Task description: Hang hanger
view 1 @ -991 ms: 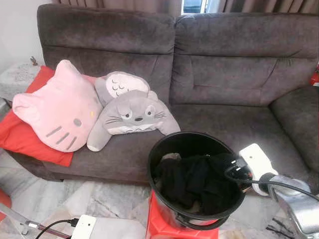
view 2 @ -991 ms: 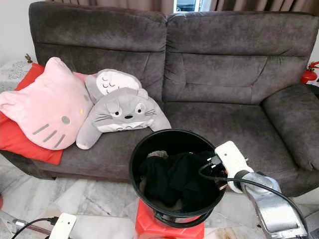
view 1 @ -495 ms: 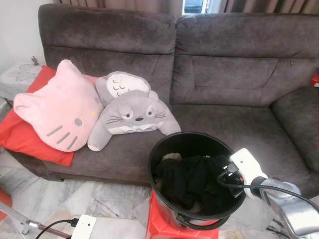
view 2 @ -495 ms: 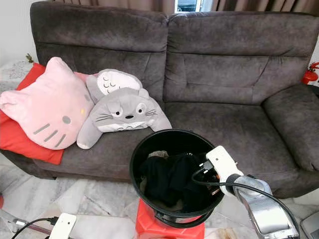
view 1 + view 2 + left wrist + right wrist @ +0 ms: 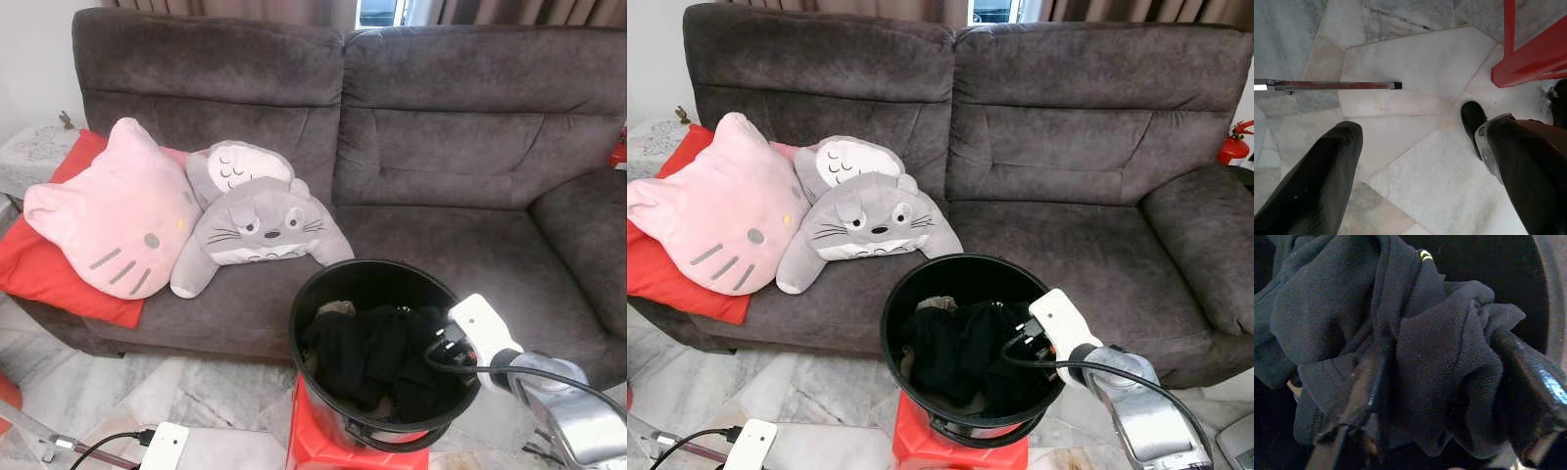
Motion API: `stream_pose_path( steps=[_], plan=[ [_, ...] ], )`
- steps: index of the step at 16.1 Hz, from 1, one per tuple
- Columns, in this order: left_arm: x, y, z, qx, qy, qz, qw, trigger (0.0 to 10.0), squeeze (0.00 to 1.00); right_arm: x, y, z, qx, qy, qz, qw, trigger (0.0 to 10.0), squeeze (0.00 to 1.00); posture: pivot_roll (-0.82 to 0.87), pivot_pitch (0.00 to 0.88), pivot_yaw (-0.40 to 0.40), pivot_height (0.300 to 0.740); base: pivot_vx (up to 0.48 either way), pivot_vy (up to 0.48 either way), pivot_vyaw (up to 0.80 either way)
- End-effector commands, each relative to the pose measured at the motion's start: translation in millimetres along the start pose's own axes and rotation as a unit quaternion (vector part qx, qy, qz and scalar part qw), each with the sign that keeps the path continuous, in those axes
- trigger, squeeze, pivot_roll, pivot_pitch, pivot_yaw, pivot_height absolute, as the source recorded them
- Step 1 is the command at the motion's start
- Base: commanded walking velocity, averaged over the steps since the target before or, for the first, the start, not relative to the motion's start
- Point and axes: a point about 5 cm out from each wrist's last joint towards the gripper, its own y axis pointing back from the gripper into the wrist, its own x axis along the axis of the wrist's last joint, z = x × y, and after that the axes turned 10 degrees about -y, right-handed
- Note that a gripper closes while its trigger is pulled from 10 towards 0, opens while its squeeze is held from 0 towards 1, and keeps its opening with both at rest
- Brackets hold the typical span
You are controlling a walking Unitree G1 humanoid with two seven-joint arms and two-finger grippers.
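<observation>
From the head cameras, the right pincer (image 5: 1024, 345) is dipped over the rim of the black bucket (image 5: 896, 304), its tip down in the dark clothes (image 5: 960, 357) heaped inside; the bucket sits on a red stool (image 5: 960, 452), with the grey sofa (image 5: 1068, 157) just beyond it and the pink cat cushion (image 5: 710, 215) and grey plush (image 5: 867, 227) well off to the pincer's far side. I can't spot a hanger anywhere, so my guess is it's buried in that pile or somewhere else entirely. Right arm is clearly the nearer one. Left wrist view: the left pincer (image 5: 1415, 161) hangs idle with its fingers (image 5: 1317, 181) spread wide and empty, marble floor (image 5: 1415, 63) below, a red stool leg (image 5: 1533, 58) and a thin reddish rod (image 5: 1332, 85) lying flat ahead of it. Right wrist view: the fingers (image 5: 1359, 391) straddle a bunched fold of dark cloth, partly closed around it, fabric pressed against both. Soft stuff, probably drags more along when lifted.
</observation>
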Motion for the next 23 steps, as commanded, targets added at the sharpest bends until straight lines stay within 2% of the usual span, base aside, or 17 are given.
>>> stream_pose_path(
  steps=[1, 13, 16, 18, 19, 20, 21, 23],
  plan=[
    [-4, 0.5, -0.6, -0.003, -0.003, -0.009, 1.0, 10.0, 0.0, 1, -1.8, -1.6, 0.005, 0.004, 0.0, 1.0, 0.0, 0.0, -0.11, 0.0, -0.012, 0.74, 0.0, 0.0, 0.0],
    [-4, 0.6, -0.4, -0.003, -0.002, -0.009, 1.0, 10.0, 0.0, 7, -7.6, 3.1, -0.026, -0.01, 0.009, 1.0, 0.0, 0.0, -0.11, 0.0, -0.011, 0.74, 0.0, 0.0, 0.0],
    [-5, 0.6, -0.5, -0.003, -0.002, -0.01, 1.0, 10.0, 0.0, 11, -10.2, 8.3, -0.051, -0.02, 0.021, 0.998, 0.0, 0.0, -0.11, 0.0, -0.011, 0.74, 0.0, 0.0, 0.0],
    [-5, 0.7, -0.5, -0.001, -0.002, -0.01, 1.0, 10.0, 0.0, 37, -11.3, 19.6, -0.099, -0.029, 0.079, 0.992, 0.0, 0.0, -0.11, 0.0, -0.007, 0.74, 0.0, 0.0, 0.0],
    [-5, 0.7, -0.7, 0.001, -0.002, -0.009, 1.0, 10.0, 0.0, 60, -9.8, 22.7, -0.115, -0.032, 0.132, 0.984, 0.0, 0.0, -0.11, 0.0, -0.007, 0.74, 0.0, 0.0, 0.0],
    [-4, 0.7, -0.8, 0.002, -0.003, -0.009, 1.0, 10.0, 0.0, 74, -8.6, 23.1, -0.121, -0.035, 0.162, 0.979, 0.0, 0.0, -0.11, 0.0, -0.006, 0.74, 0.0, 0.0, 0.0],
    [-4, 0.5, -0.9, 0.003, -0.003, -0.008, 1.0, 10.0, 0.0, 117, -3.2, 16.9, -0.114, -0.031, 0.256, 0.959, 0.0, 0.0, -0.11, 0.0, -0.006, 0.74, 0.0, 0.0, 0.0],
    [-4, 0.5, -0.7, 0.003, -0.002, -0.008, 1.0, 10.0, 0.0, 157, 4.0, 4.2, -0.09, -0.032, 0.336, 0.937, 0.0, 0.0, -0.11, 0.0, -0.006, 0.74, 0.0, 0.0, 0.0]
  ],
)
